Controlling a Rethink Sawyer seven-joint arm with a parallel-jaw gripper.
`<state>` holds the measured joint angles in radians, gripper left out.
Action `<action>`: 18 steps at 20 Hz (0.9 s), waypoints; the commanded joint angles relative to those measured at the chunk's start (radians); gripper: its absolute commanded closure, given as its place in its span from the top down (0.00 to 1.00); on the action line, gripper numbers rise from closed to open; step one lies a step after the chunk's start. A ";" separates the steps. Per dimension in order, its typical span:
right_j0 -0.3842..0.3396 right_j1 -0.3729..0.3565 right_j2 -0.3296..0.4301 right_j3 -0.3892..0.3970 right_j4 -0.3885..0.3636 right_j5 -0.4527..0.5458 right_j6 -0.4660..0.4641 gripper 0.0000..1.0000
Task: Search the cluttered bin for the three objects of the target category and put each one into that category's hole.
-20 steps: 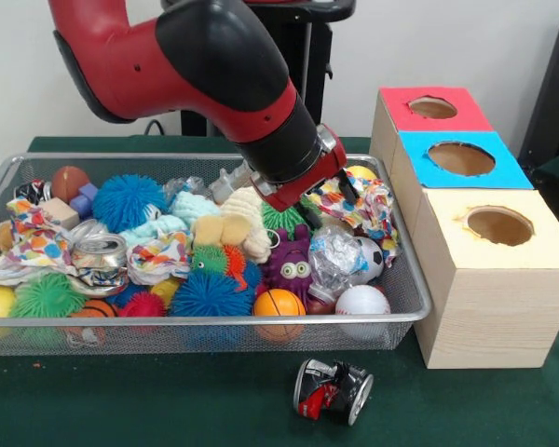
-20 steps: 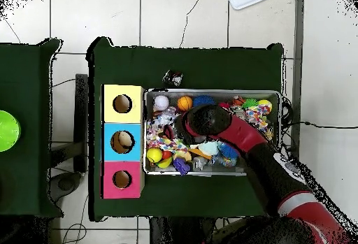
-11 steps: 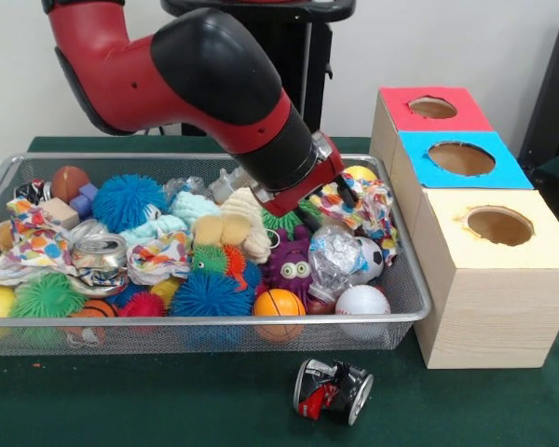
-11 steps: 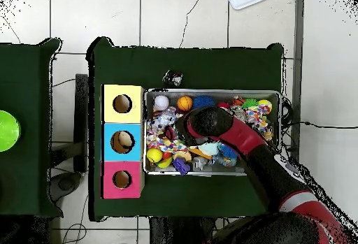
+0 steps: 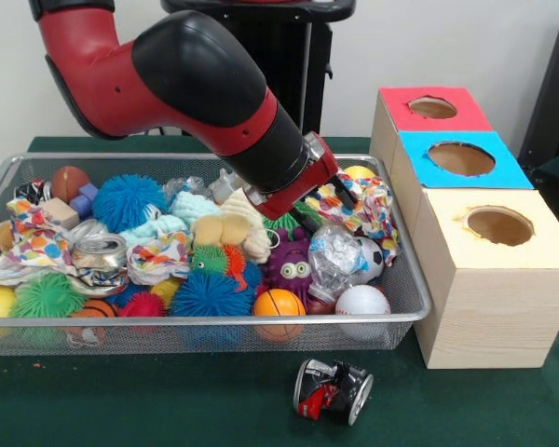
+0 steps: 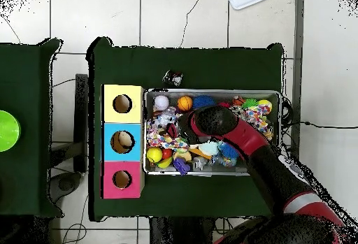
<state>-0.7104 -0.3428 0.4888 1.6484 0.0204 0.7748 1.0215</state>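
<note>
The arm (image 5: 196, 84) has lowered slightly over the bin (image 5: 405, 279); gripper (image 5: 303, 216) state unclear, no legible labels.

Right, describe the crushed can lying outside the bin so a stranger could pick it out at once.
Start at the wire mesh bin on the green table. Just in front of its near rim, toward the yellow-topped box, lies the crushed can, alone on the cloth. Unlike the silver can inside the bin, it is red and black and outside the mesh.
</note>
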 commanded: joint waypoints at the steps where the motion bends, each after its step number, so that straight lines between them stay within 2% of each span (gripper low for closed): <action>1: -0.012 0.027 0.077 -0.009 0.056 -0.043 0.117 1.00; 10: -0.007 0.036 0.072 -0.055 0.050 -0.037 0.105 1.00; 18: 0.014 0.083 0.031 -0.177 0.022 -0.006 0.084 1.00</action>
<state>-0.7091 -0.3261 0.5151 1.6181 0.0313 0.7750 1.0215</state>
